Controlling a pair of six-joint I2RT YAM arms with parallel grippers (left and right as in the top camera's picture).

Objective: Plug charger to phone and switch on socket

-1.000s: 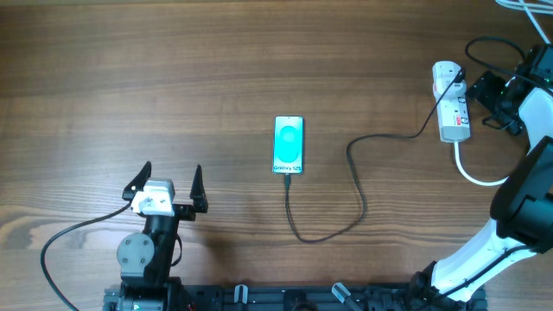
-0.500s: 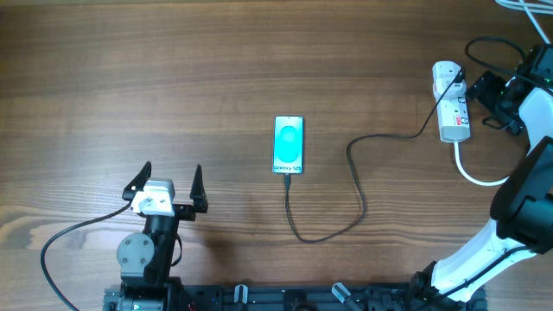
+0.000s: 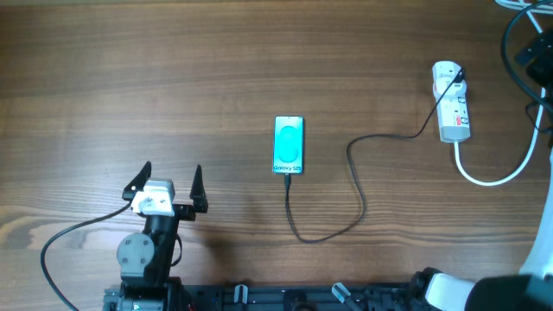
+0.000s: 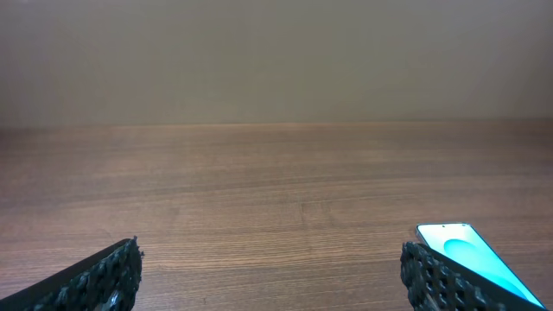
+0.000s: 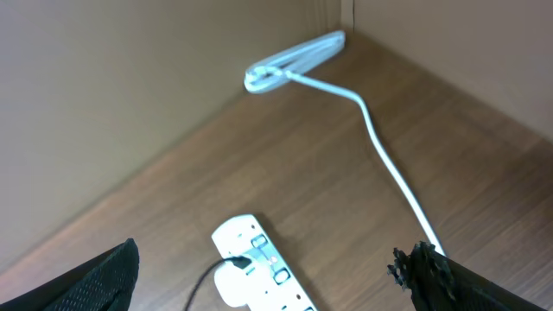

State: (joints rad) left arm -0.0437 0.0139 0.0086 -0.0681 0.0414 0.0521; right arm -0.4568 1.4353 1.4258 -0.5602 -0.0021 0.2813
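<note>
The phone [image 3: 289, 145] lies flat mid-table with its cyan screen up; it also shows at the lower right of the left wrist view [image 4: 473, 252]. The black charger cable [image 3: 359, 186] runs from the phone's near end in a loop to the socket [image 3: 451, 112], where its black plug [image 3: 457, 79] sits. In the right wrist view the socket [image 5: 268, 275] lies below and between the fingers, with the plug [image 5: 235, 262] in it. My left gripper [image 3: 168, 183] is open and empty, left of the phone. My right gripper [image 5: 275, 257] is open, raised above the socket.
The socket's thick white cord [image 3: 484, 177] curves to the right edge. In the right wrist view a white cord [image 5: 380, 147] runs to a coiled bundle [image 5: 294, 62] near the wall corner. Part of my right arm [image 3: 537, 53] shows at the top right.
My right arm has pulled up and away from the socket's right side, mostly leaving the overhead view. The left arm, phone and cable have not moved.
</note>
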